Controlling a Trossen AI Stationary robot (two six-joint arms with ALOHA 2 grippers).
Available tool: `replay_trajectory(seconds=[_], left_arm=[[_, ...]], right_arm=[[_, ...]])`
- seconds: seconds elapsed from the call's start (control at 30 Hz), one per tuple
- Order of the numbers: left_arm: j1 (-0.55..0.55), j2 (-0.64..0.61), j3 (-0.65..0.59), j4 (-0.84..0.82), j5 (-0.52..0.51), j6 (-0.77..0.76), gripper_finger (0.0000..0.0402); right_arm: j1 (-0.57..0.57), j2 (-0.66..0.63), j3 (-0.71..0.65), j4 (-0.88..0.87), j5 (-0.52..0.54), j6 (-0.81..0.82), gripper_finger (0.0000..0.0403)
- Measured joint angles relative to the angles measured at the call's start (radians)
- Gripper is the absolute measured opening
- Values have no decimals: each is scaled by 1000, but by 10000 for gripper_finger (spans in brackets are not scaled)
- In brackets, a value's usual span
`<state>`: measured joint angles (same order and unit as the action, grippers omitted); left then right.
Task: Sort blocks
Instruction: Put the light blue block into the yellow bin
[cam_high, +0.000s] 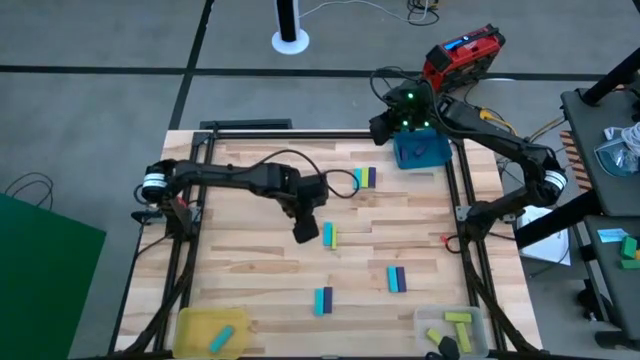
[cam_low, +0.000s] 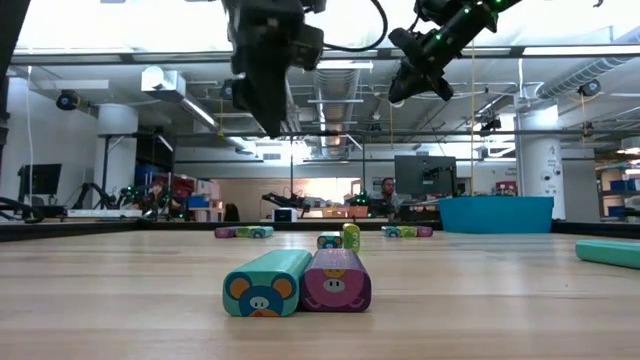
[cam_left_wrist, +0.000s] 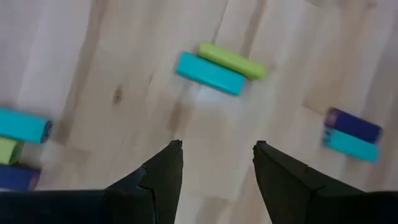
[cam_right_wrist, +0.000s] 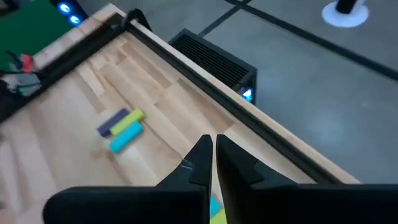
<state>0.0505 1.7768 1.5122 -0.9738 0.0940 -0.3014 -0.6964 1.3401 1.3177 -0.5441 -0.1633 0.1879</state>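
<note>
Although a few blocks already sit in trays, most of the sorting looks undone. Just beside the left gripper (cam_high: 305, 228), which hangs spread and empty over the tabletop (cam_high: 250, 270), lies a cyan and yellow-green pair (cam_high: 328, 236). Other pairs (cam_high: 397, 279) lie farther off. Well apart from it, the yellow tray (cam_high: 195, 322) holds one cyan block and the clear tray (cam_high: 425, 320) holds yellow-green ones. The right gripper (cam_high: 385, 122), pinched closed and empty, hovers beside the blue tray (cam_high: 420, 151); contents unclear.
</note>
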Motion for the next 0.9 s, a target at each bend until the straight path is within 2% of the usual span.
replay_trajectory(seconds=[0.13,0.2,0.33,0.4,0.5,0.6,0.73,0.9], left_arm=[[5,0,-55,105,-29,49,157],[15,0,-81,131,-29,90,124],[38,1,-127,236,-33,124,21],[45,1,-158,303,-51,78,12],[48,3,-207,449,-121,-24,3],[51,4,-246,556,-131,-214,1],[42,4,-260,571,-156,-462,0],[38,5,-284,583,-131,-631,0]], right_arm=[[0,-9,0,-4,-2,12,13],[0,-16,0,-4,-1,22,13],[0,-29,0,-18,-1,22,13],[0,-37,0,-40,-1,22,13],[0,-45,0,-94,4,22,13],[0,-54,0,-159,6,29,13],[0,-61,-2,-222,7,35,13],[0,-62,-4,-237,7,40,13]])
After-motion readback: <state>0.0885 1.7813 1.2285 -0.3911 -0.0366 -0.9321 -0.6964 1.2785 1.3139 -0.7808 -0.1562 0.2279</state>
